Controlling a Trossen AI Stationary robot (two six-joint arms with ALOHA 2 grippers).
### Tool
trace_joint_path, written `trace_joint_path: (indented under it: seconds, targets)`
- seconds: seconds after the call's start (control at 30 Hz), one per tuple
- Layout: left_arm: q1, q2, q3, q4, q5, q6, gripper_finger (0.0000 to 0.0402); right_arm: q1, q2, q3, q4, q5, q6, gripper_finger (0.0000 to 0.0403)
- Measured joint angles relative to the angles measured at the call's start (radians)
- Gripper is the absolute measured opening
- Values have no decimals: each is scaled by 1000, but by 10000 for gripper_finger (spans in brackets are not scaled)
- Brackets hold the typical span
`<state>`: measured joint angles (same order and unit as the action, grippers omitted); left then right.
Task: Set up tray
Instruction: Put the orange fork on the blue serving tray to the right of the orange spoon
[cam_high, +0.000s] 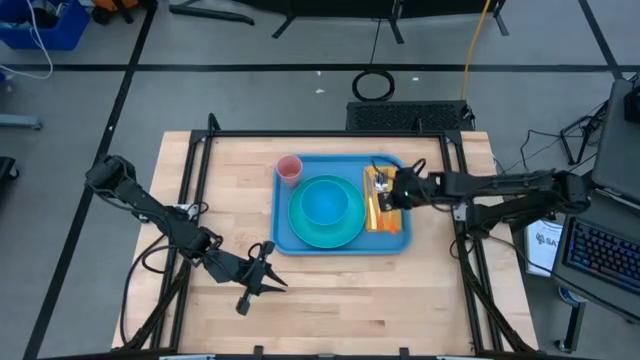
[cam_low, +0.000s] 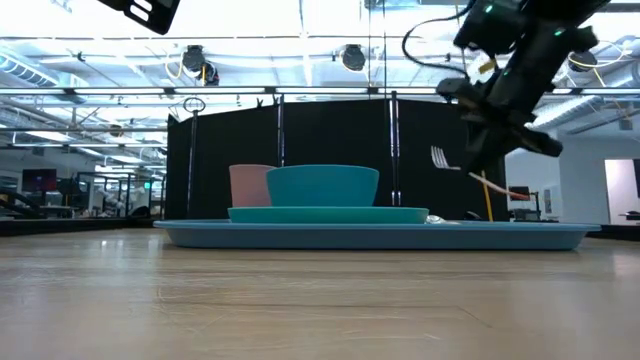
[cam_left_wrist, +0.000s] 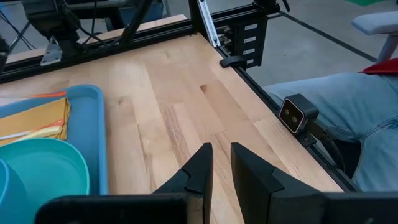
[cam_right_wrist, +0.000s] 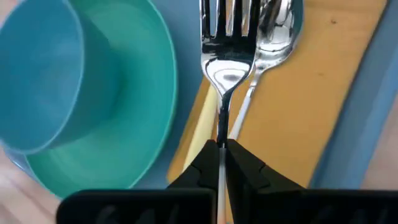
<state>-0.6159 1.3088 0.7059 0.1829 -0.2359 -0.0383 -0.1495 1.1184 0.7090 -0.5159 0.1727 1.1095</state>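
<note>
Left gripper (cam_high: 262, 268) hovers over bare wood just left of and below the tray's (cam_high: 283, 243) near-left corner, fingers (cam_left_wrist: 200, 168) slightly parted with nothing between them. The left wrist view alone shows a person's jeans-clad leg (cam_left_wrist: 348, 106) past the table edge (cam_left_wrist: 273, 112) and a small camera (cam_left_wrist: 297, 114) on it.

Tray sits mid-table, slightly toward the back. On it, from the tray's left side: pink cup (cam_high: 289, 168) in the far-left corner, turquoise plate (cam_high: 326, 212) in the middle with a blue bowl (cam_high: 326, 202) on top, then an orange napkin (cam_high: 386, 208) along the right side.

Right gripper (cam_high: 388, 189) is over the napkin, pinching a fork (cam_right_wrist: 227, 43) by its handle. High view only partly hides the cutlery; the right wrist view shows the fork tines plus a spoon (cam_right_wrist: 273, 31) just beside it on the napkin. Low view shows the fork (cam_low: 441, 158) raised clear above the tray rim (cam_low: 500, 236), tilted, which the overhead can't tell.
</note>
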Motion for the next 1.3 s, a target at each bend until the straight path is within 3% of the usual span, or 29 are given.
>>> trace_joint_path:
  seconds: [0.2, 0.37, 0.7, 1.3]
  targets:
    - [0, 0, 0, 0, 0, 0, 63, -164, 65, 0, 10, -155, -33, 2]
    - [0, 0, 0, -7, 0, 0, 63, -234, 137, 0, 18, -223, -55, 3]
    - [-1, 0, 0, -10, 1, 0, 63, -300, 236, 0, 19, -255, -66, 3]
    - [-1, 0, 0, -21, 3, -2, 63, -349, 271, -45, 60, -262, -48, 3]
